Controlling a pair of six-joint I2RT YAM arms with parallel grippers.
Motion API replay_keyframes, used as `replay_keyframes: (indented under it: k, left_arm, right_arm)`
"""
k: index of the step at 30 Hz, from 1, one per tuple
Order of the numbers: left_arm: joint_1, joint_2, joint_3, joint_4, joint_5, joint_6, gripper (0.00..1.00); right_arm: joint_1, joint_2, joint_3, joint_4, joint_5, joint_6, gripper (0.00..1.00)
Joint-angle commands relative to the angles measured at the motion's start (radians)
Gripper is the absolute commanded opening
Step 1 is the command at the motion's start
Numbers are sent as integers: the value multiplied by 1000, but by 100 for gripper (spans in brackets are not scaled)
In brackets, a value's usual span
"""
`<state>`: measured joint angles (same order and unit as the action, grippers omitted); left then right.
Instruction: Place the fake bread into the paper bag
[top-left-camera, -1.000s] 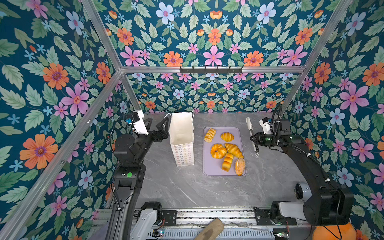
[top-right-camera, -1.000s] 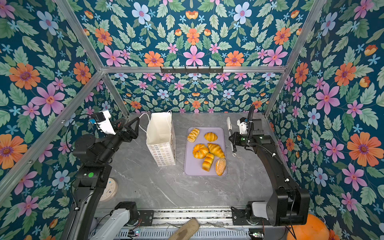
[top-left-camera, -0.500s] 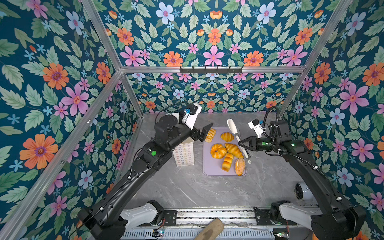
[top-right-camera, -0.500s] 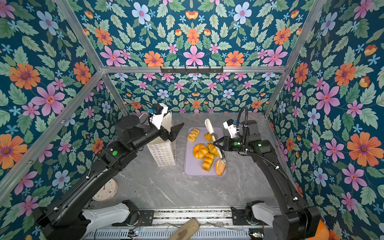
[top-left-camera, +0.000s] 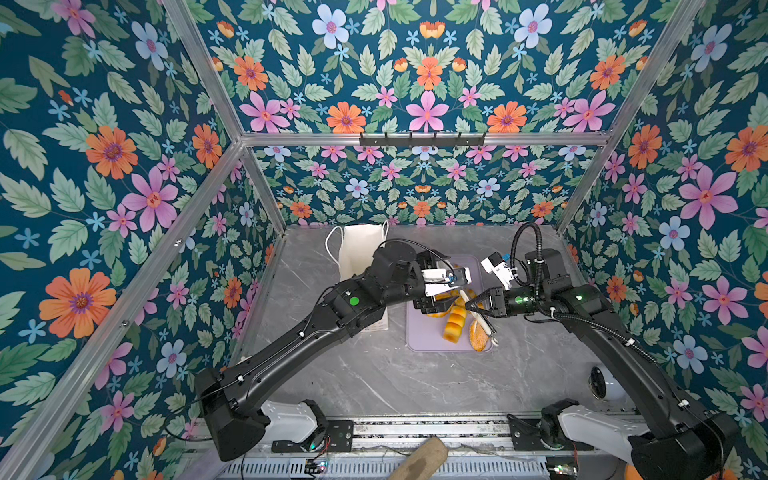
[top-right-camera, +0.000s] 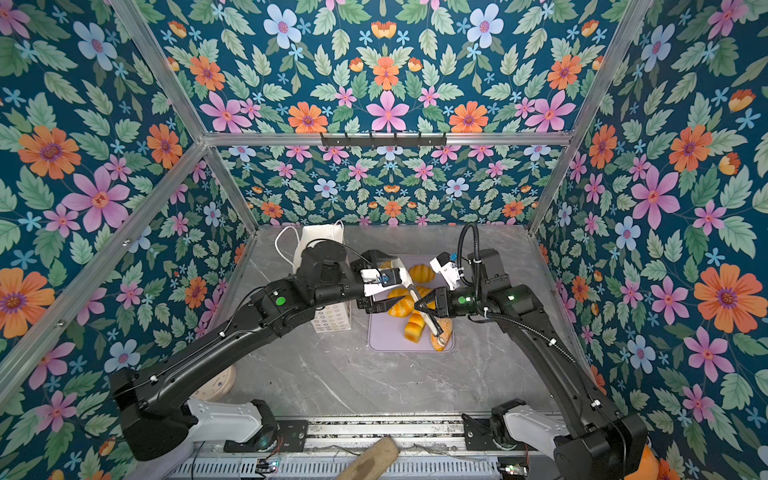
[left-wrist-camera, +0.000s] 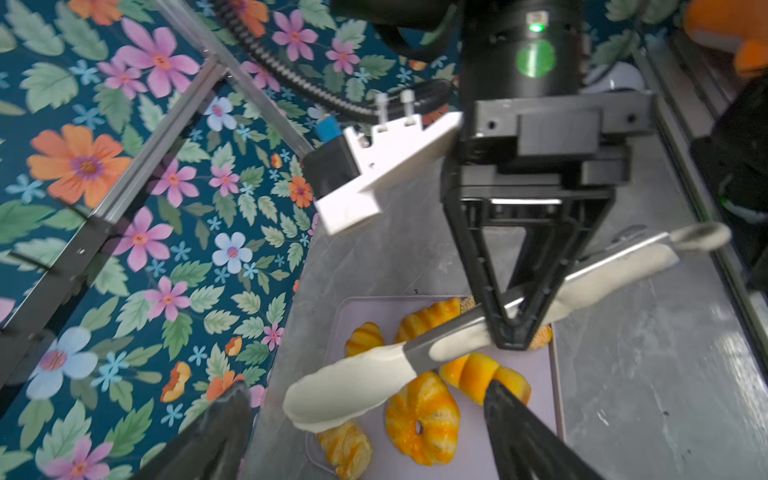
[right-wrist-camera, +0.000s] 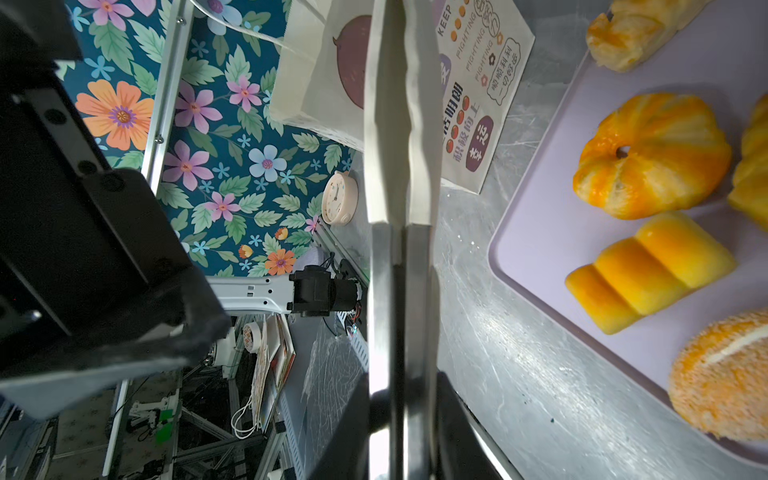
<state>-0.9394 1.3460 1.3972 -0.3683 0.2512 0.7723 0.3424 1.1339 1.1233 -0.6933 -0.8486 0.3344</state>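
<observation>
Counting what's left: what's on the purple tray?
Braided piece, ring bun, two croissants, segmented loaf, seeded roll. In both top views the left arm mostly hides the braided piece.

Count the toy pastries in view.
6, all on the tray: braided piece and one croissant at its far end, ring bun and second croissant mid-tray, segmented loaf and seeded roll at its near end. The paper bag's inside is partly hidden.

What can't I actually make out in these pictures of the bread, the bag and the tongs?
- The paper bag: part of it sits behind the left arm in both top views, and no view shows what is inside.
- The fake bread: several pieces are covered by the left hand in both top views.
- The tongs: both ends run off the edges of the right wrist view.
</observation>
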Motion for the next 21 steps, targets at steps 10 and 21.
replay_keyframes:
  k: [10, 21]
  left_arm:
    - [-53, 76, 33, -201, -88, 209, 77]
    - [-129, 133, 29, -221, -188, 245, 54]
  right_arm:
    - [61, -2, -20, -64, -10, -38, 23]
    - [76, 4, -26, -61, -17, -34, 23]
